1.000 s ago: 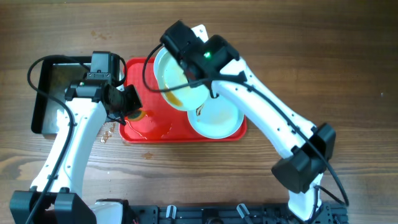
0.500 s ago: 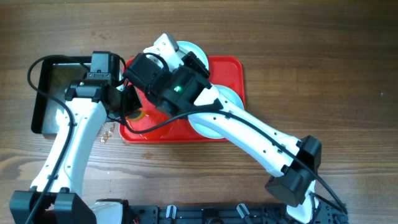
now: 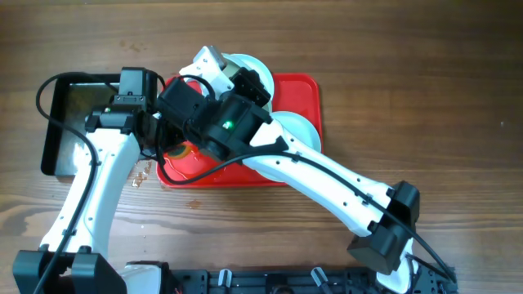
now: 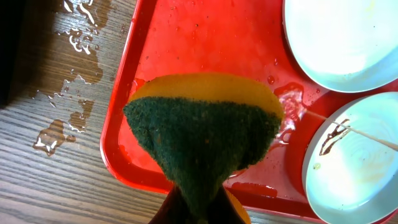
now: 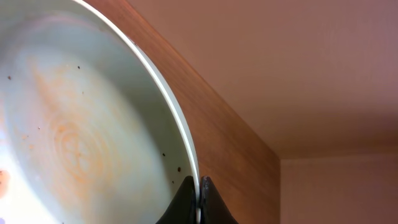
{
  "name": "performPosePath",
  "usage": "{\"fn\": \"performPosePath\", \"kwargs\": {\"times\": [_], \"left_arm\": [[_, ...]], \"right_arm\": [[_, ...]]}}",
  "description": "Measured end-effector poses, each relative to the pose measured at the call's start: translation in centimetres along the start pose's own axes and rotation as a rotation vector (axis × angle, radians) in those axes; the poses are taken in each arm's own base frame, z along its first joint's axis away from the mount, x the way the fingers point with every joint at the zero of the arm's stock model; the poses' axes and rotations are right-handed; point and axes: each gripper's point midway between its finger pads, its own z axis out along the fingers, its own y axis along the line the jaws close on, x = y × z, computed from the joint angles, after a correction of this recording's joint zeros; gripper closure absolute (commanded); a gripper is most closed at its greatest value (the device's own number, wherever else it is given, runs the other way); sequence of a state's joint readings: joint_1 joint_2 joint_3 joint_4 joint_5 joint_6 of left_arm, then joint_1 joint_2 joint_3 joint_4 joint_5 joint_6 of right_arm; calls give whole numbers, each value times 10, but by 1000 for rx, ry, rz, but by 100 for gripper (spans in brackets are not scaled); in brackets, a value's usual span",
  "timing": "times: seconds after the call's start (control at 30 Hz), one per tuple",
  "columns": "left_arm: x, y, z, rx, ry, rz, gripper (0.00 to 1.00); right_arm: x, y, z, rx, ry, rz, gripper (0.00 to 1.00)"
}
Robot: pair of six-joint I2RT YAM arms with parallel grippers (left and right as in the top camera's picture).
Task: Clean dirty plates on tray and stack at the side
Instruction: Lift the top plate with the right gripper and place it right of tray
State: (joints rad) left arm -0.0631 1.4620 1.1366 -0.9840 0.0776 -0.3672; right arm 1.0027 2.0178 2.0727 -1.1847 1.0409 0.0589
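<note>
Wooden tabletop, brown grain, with water puddles just beside the red tray, off its left rim. Black pan farther left, apart from the tray.

Left gripper: pinches a sponge, fingers pressed together on its lower end; green scouring side toward the wrist camera, yellow foam behind. Hangs over the tray's near-left corner, above wet red plastic. Contact between sponge and tray: cannot tell.

Right gripper: reaches in from the right across the tray, fingers closed on the rim of a tilted plate. Plate turned up on edge, wall and a wooden band behind it. Faint orange smear across its pale face, plus a few dark specks.

Streaked plate: lies flat in the tray's near-right part, dark brown streak near its left rim, droplets just beside it.

Upper plate: lies farther back on the tray, near the streaked one but apart from it, pale and almost unmarked, cut off by the frame edge.

Overhead: right arm covering much of the tray's left half.
</note>
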Motion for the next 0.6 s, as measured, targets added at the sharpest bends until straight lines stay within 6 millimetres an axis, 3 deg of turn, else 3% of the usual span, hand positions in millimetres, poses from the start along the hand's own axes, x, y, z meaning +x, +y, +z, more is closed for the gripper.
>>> {"fn": "performPosePath", "kwargs": {"times": [0.17, 0.3, 0.4, 0.53, 0.6], "left_arm": [[0, 0, 0, 0, -1, 0, 96], [0, 0, 0, 1, -2, 0, 96], [-1, 0, 0, 1, -3, 0, 96], [-1, 0, 0, 2, -3, 0, 96], [-1, 0, 0, 2, -4, 0, 96]], "right_arm": [[1, 3, 0, -20, 5, 47, 96], [3, 38, -4, -225, 27, 87, 96], [7, 49, -5, -296, 49, 100, 96], [25, 45, 9, -336, 134, 108, 96], [47, 30, 32, -345, 237, 149, 96]]}}
